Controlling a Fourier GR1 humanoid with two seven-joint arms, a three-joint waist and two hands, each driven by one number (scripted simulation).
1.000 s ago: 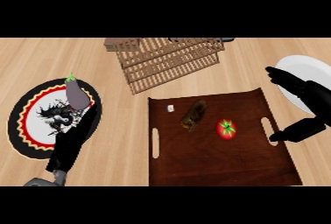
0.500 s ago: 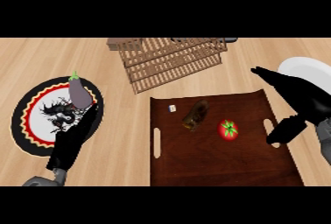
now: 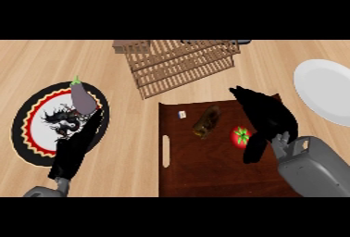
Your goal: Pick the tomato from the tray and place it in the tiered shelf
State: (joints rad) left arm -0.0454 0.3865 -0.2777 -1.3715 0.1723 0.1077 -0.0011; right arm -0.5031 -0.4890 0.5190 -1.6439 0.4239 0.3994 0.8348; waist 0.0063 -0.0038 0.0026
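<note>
The tomato [image 3: 240, 137] sits on the tray [image 3: 205, 171], green stem-top facing up — round, no long axis. The right hand [image 3: 268, 118] hovers just beside it, fingers relaxed, holding nothing.

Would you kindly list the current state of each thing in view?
Red tomato: on the dark brown tray, ungrasped.
Right hand: open, beside the tomato.
Left hand: open, over the patterned plate.
Purple eggplant: on that plate.
Wooden tiered shelf: holds nothing visible.

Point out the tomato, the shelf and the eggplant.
tomato [image 3: 240, 137], head view, its red left side.
shelf [image 3: 181, 65], head view, its slatted top.
eggplant [image 3: 83, 99], head view, its purple body.
</note>
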